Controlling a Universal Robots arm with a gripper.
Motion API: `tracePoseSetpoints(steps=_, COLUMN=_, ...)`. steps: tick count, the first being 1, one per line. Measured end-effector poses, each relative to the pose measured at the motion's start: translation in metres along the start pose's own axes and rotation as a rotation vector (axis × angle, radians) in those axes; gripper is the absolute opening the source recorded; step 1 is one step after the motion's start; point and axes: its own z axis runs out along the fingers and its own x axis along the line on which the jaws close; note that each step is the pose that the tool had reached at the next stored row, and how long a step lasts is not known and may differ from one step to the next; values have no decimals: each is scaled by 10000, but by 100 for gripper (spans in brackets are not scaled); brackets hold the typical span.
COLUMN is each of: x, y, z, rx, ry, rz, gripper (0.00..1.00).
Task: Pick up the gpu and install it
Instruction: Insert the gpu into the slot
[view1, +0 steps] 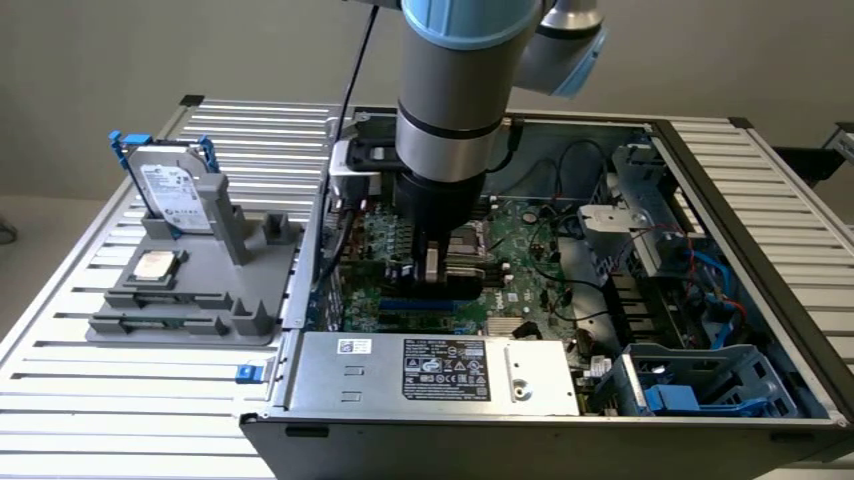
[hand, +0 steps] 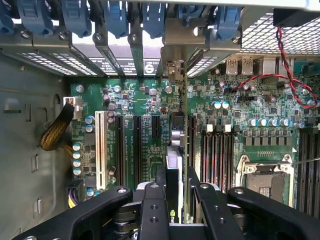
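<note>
The gpu (hand: 174, 142) appears edge-on in the wrist view, a thin green card with its silver bracket end toward the case's rear slot openings. My gripper (hand: 176, 189) is shut on it, with black fingers (hand: 153, 207) on either side. The card stands upright over the motherboard (hand: 135, 100), in line with the black expansion slots; I cannot tell whether it is seated. In the exterior view my gripper (view1: 434, 268) reaches down inside the open computer case (view1: 667, 140), and the card is mostly hidden behind it.
A white slot (hand: 100, 145), an empty CPU socket (hand: 262, 182) and red-black wires (hand: 295, 90) surround the card. Outside the case, a grey holder (view1: 187, 315) carries a hard drive (view1: 174, 190) and a small silver CPU chip (view1: 155, 265). The power supply (view1: 441, 370) sits along the case's near edge in the exterior view.
</note>
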Motion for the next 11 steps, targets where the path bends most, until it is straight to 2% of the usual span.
tracePoseSetpoints(steps=11, x=4, y=-3, z=53, rx=-26, ry=1, rz=2, gripper=26)
